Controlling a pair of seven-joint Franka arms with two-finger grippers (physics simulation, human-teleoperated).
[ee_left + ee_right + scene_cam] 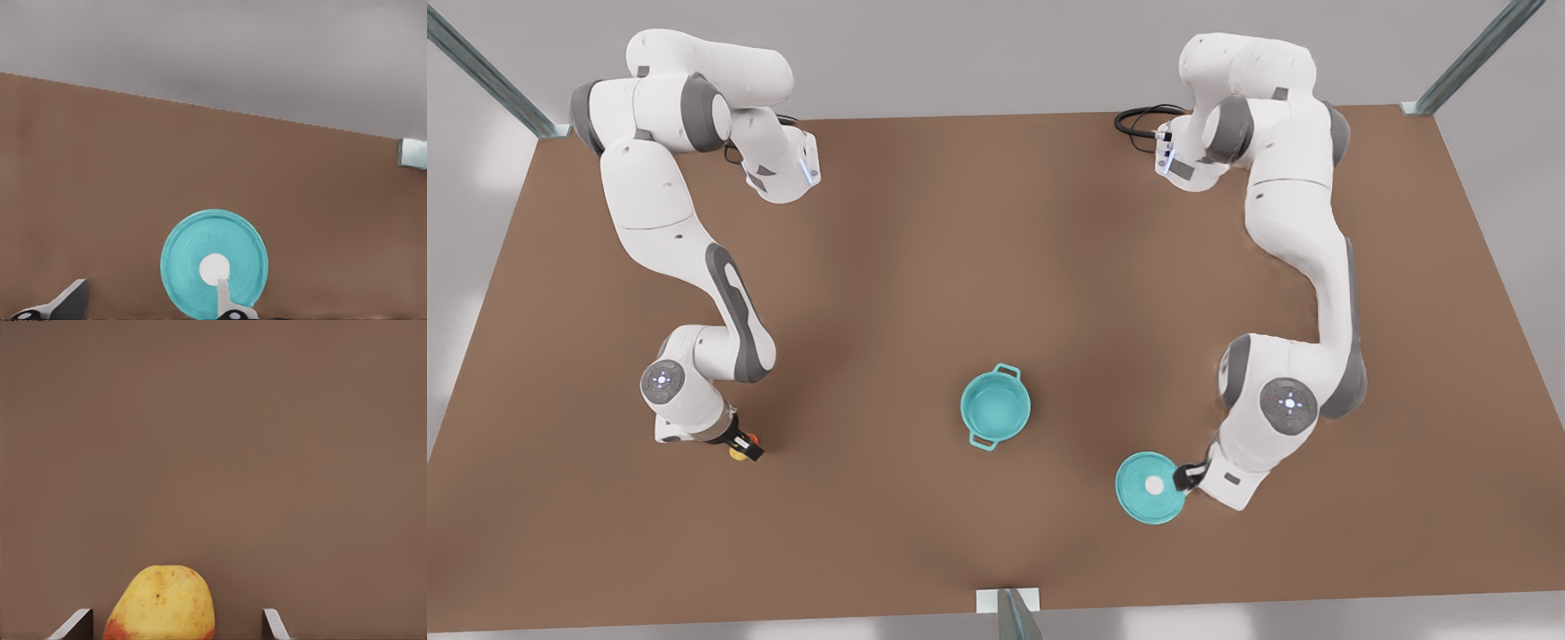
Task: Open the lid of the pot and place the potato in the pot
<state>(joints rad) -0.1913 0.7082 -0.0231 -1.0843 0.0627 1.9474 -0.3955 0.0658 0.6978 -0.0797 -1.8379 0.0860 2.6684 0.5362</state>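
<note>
Seemingly yellow potato, orange-red base.

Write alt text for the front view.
An open teal pot sits mid-table between two white arms. At the front view's right, the left gripper is at the edge of the lid, which lies flat on the table beside the pot. At the view's left, the right gripper is down at the potato.

1. Simulated robot lab: bare brown table, plain grey walls.
2. Two white arms mounted at the table's far edge.
3. Metal frame struts at the corners.
</note>
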